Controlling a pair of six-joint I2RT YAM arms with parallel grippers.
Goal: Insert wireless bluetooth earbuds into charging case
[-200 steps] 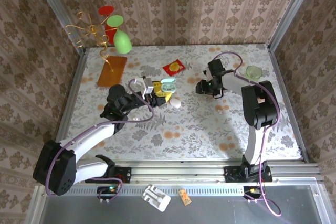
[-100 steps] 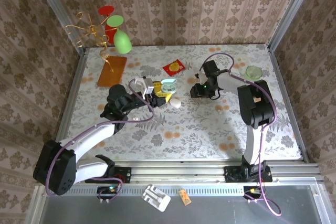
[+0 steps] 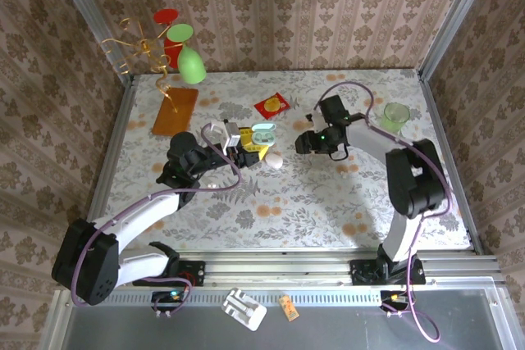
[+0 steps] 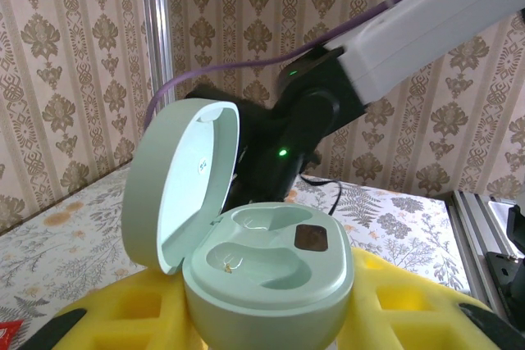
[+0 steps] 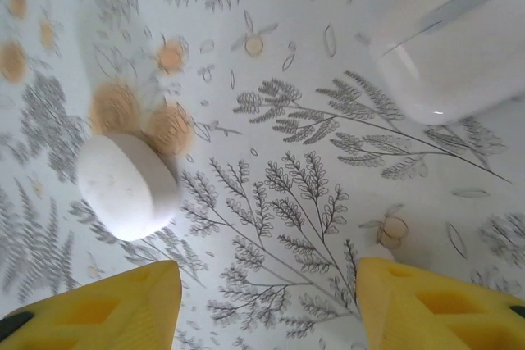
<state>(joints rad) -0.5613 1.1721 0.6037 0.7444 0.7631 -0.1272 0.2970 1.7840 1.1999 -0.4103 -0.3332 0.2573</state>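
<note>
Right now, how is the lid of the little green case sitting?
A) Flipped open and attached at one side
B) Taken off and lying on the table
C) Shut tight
A: the left wrist view shows the green case with its lid swung up at one side and joined to the case, leaving the inside uncovered.
</note>
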